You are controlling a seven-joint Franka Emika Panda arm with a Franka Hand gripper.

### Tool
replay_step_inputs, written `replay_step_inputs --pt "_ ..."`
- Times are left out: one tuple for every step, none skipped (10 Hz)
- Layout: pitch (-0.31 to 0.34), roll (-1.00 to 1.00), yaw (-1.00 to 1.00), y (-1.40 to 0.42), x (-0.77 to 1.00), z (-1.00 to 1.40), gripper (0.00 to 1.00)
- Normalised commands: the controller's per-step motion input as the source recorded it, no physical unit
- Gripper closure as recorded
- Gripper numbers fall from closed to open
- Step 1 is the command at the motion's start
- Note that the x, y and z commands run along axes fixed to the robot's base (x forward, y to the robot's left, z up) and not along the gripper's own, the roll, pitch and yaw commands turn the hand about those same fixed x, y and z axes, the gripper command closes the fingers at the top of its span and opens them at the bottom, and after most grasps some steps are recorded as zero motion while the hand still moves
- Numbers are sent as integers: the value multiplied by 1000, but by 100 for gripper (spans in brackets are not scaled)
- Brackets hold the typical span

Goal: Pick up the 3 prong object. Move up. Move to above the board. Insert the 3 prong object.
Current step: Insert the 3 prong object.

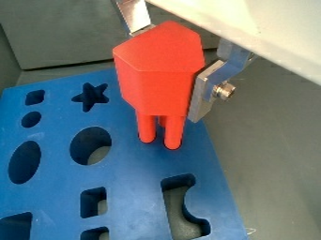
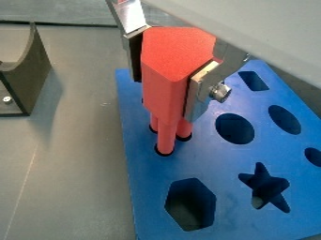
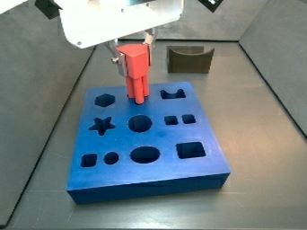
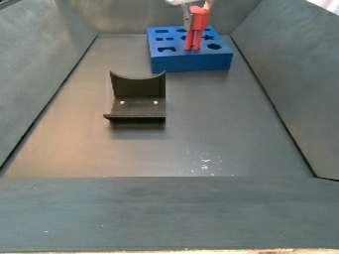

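My gripper (image 1: 170,66) is shut on the 3 prong object (image 1: 156,67), a red-orange piece with a blocky head and thin prongs below. It hangs upright over the blue board (image 1: 51,169). In a wrist view the prong tips (image 2: 168,141) sit in small round holes near the board's edge. The silver fingers (image 2: 201,86) clamp both sides of the head. In both side views the gripper (image 3: 135,56) (image 4: 199,14) holds the piece (image 3: 135,74) (image 4: 196,27) on the board (image 3: 180,166) (image 4: 166,62), near one edge.
The dark fixture (image 4: 135,99) stands on the grey floor apart from the board, also in a side view (image 3: 188,59) and a wrist view (image 2: 22,67). Grey walls enclose the floor. The board has star, hexagon, round and square holes.
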Motion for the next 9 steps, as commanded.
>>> replay_step_inputs --pt "0 86 0 0 11 -217 100" --pt "0 129 0 0 40 -280 100" --pt "43 269 0 0 0 -337 100" --pt "60 343 0 0 -57 -437 100" --pt "51 389 0 0 -74 -463 100" --pt "17 429 0 0 -40 -497 100" --pt "-106 380 0 -71 17 -711 100" --pt "-154 366 0 -154 106 -906 100" --pt "-120 320 0 -157 174 -951 100"
